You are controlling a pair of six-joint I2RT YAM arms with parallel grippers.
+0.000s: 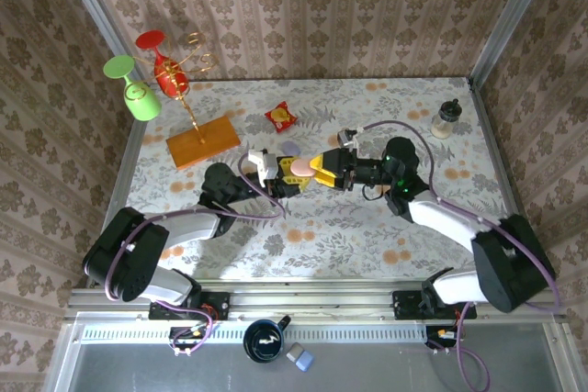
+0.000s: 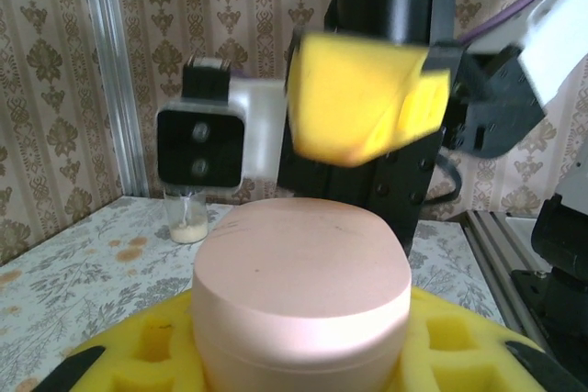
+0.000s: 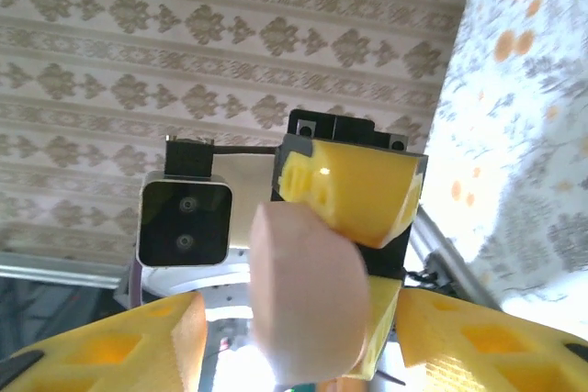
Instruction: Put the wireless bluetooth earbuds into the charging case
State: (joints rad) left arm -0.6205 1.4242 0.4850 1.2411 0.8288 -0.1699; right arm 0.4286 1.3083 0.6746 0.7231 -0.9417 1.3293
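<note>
**Charging case held between the two hands above mid-tabletop**

The pink, pebble-shaped charging case [image 1: 301, 168] is clamped by the yellow pads of the left hand [image 2: 299, 355] and held clear of the tabletop [image 1: 367, 227]. The jaws of the right hand [image 3: 303, 351] stand apart on either side of the case without touching it. The lid appears shut.

To do the step well, the left hand should probably grip the lower half only, leaving the lid free. The right hand should draw straight back so it does not knock the case.

A small lilac item [image 1: 291, 148] lies just beyond the case; it cannot be told whether this is a bud or a case.

No brand or writing is legible, and the print on the snack packet [image 1: 281, 116] is too small to read.
</note>
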